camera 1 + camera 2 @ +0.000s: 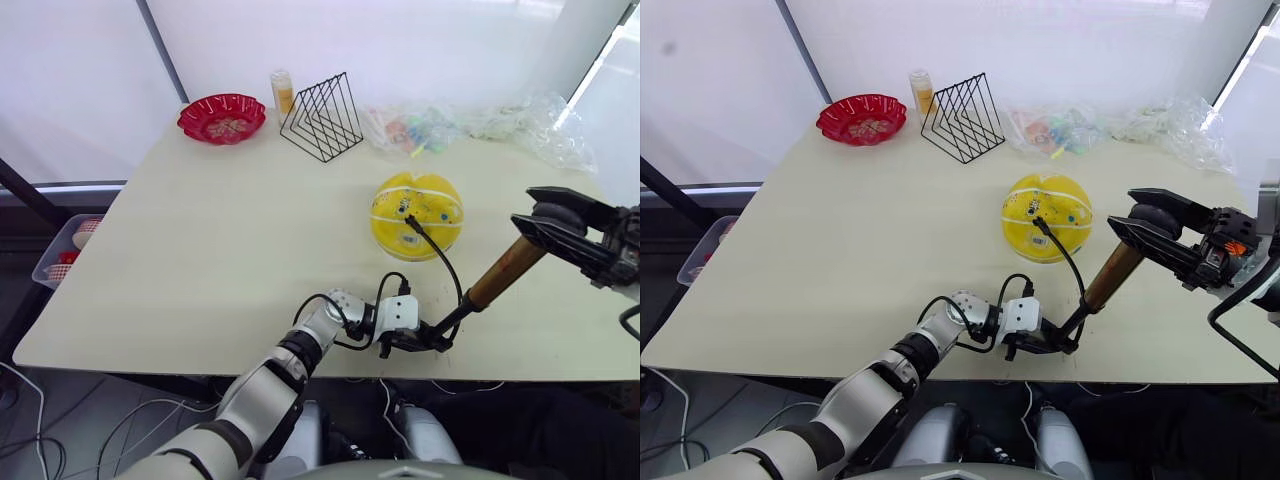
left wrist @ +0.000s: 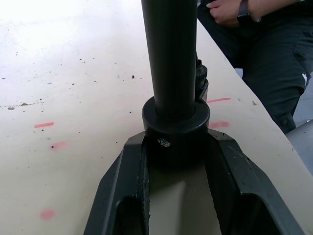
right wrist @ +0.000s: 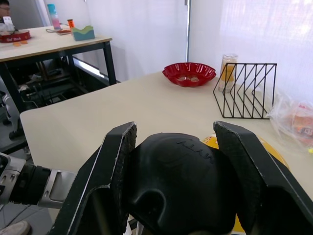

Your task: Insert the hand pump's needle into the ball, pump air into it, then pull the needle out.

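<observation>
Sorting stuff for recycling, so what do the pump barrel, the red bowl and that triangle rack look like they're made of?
The hand pump barrel: likely metal, with a bronze sheen. The red bowl: probably glossy plastic, with a lattice wall. The rack: thin black wire, seemingly coated metal.

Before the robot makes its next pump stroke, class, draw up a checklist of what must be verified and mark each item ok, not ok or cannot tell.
1. Hose end with the needle sits at the yellow ball: ok; insertion depth: cannot tell.
2. Left tool clamps the hand pump at its lower black cap: ok.
3. Right tool closed on the T-handle: ok.
4. Black hose runs free, unkinked: ok.
5. Ball rests on the table, held by nothing: may roll, cannot tell.
</observation>
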